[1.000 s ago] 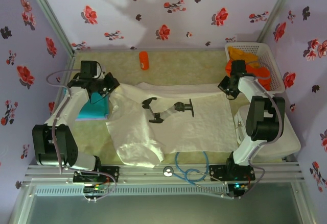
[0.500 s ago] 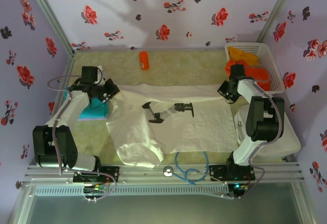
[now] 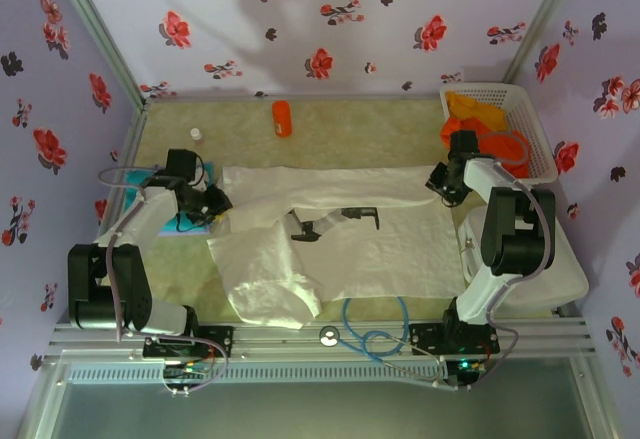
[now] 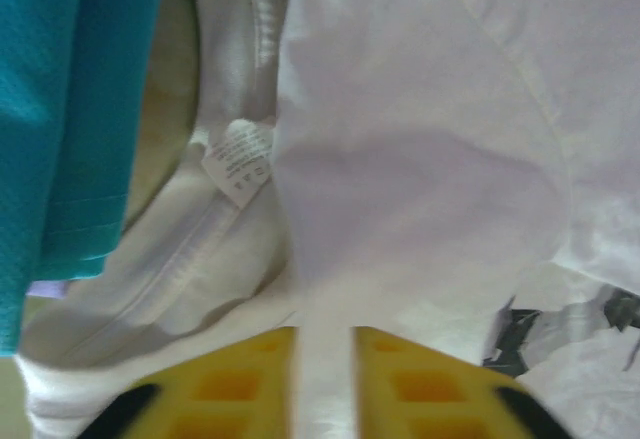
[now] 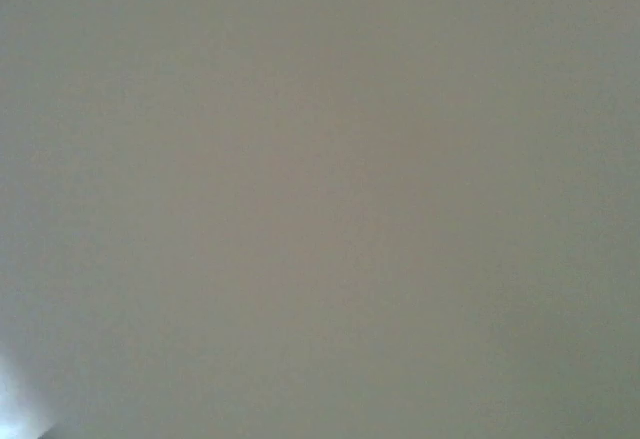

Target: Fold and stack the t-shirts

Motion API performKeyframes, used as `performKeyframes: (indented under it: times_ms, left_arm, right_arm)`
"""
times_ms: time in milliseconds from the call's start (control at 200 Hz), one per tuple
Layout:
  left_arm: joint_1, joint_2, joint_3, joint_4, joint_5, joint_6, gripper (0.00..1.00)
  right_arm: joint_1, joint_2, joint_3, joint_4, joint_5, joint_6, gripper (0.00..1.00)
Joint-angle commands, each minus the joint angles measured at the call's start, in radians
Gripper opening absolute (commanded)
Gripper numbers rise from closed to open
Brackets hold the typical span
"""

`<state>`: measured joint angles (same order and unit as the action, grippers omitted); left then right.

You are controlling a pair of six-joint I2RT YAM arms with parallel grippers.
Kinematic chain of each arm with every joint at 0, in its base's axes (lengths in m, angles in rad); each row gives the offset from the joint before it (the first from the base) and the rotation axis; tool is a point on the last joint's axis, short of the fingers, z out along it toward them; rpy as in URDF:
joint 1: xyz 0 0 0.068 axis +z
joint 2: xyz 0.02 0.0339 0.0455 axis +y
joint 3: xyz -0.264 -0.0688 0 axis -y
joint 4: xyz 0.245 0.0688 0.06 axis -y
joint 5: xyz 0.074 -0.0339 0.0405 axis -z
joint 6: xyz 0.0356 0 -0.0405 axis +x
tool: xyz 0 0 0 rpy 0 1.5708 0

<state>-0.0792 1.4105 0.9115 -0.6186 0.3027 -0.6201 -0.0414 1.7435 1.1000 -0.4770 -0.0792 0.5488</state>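
White t-shirt (image 3: 380, 244) noted spread across the middle of the table (image 3: 380, 129), black print facing up near its centre, its far edge doubled over into a long band and its near-left corner rumpled into a loose fold. Left gripper (image 4: 323, 347) recorded at the shirt's left end; in the left wrist view the yellow fingers (image 4: 235, 384) are seen narrowly apart with a strip of white cloth lying in the gap, though whether that cloth is pinched or loose cannot be told. Neck label (image 4: 240, 159) seen just beyond the fingers, beside the collar seam. Teal t-shirt (image 4: 60, 109) lies flat at the left, touching the white shirt's edge and partly covered by the left arm. Right gripper (image 3: 443, 181) is placed at the far-right corner of the white shirt; its finger state cannot be told, the right wrist view being a blank pale blur. Orange t-shirts (image 3: 470, 109) are heaped in the white basket (image 3: 535, 149) at the far right. Orange bottle (image 3: 282, 117) stands upright at the far edge, well apart from the cloth.
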Motion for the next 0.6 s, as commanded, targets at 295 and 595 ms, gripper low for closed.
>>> performKeyframes:
  times_ms: [295, 595]
  left_arm:
    - [0.015, 0.153, 0.275, 0.012, -0.082, 0.092, 0.40]
    - [-0.043, 0.434, 0.476, 0.109, 0.009, 0.054, 0.37]
  right_arm:
    - [0.075, -0.067, 0.101, -0.064, 0.054, -0.049, 0.64]
    - [0.122, 0.070, 0.192, 0.018, 0.004, -0.037, 0.64]
